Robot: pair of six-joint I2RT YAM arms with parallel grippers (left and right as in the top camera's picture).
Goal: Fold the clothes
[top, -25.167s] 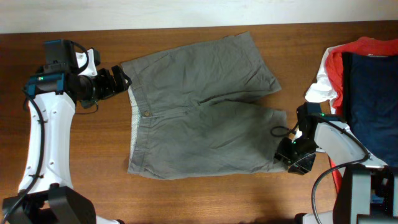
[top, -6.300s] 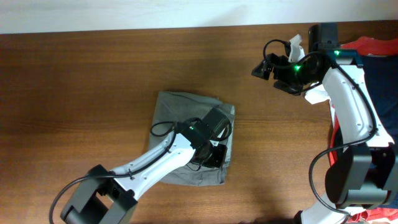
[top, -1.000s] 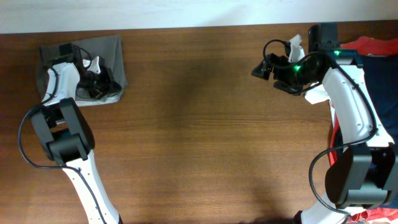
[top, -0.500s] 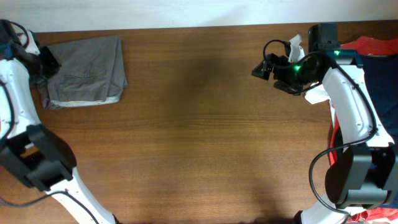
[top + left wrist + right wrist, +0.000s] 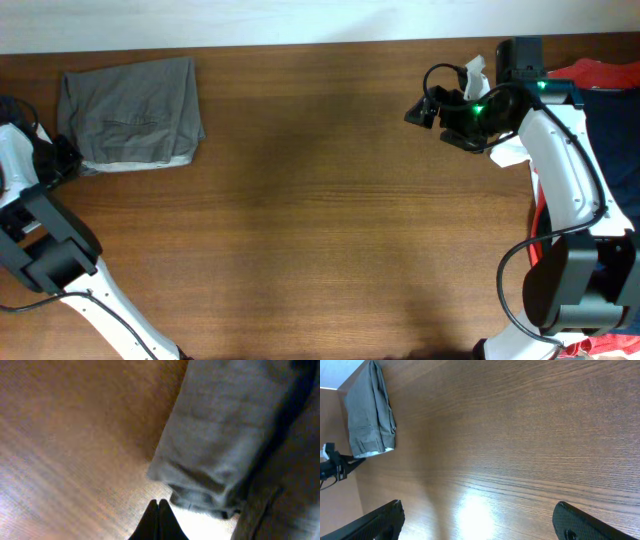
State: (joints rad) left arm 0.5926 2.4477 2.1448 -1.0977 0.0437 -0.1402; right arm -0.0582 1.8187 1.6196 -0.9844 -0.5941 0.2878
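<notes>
Lying folded, the clothes [image 5: 130,112] sit near the left fingers [image 5: 151,524] (pressed together).

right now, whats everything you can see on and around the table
shorts: one, grey-olive, folded, far left corner of the table
table: one, brown wood, fills the view
red-orange garment: one, in the pile at the right edge
navy blue garment: one, lying on the red-orange garment
white cloth: one, at the pile's left side
left gripper: one, black, shut and empty, beside the shorts' edge
right gripper: one, black, open and empty, over the table's far right
</notes>
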